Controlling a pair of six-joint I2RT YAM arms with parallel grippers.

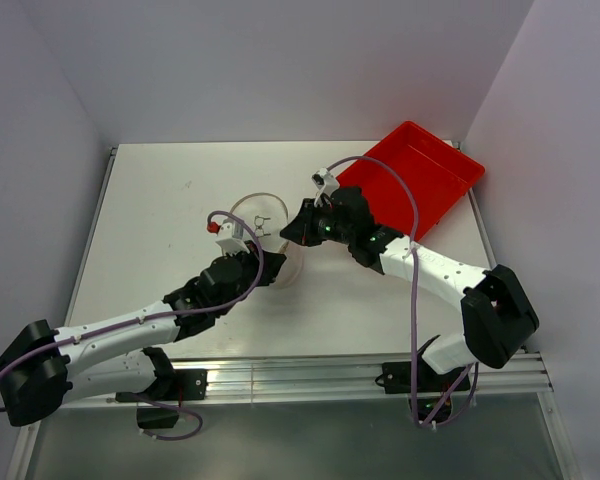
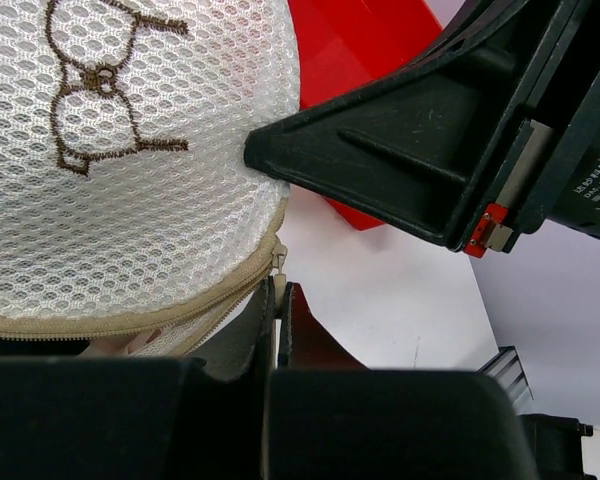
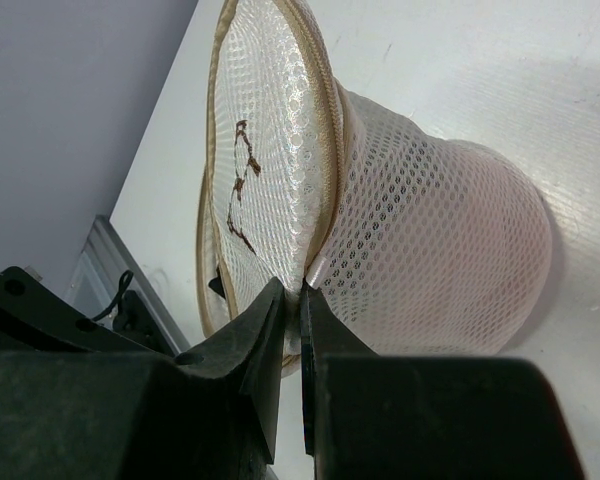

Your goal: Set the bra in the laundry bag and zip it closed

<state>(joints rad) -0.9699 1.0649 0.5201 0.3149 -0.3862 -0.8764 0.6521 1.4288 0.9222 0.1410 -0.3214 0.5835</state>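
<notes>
The laundry bag rests mid-table before me; a small white mesh drum, stiff-rimmed; its flat round lid carries a brown stitched squiggle; the beige zip gapes along one stretch; pale pink shows faintly through the mesh.

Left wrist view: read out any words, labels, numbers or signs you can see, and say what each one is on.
Laundry bag lid: brown embroidered mark, a line drawing with no letters.
Right gripper: small white label print on its black body at the frame's edge, cut off and too small to read.
Nothing else in this view carries text.
</notes>
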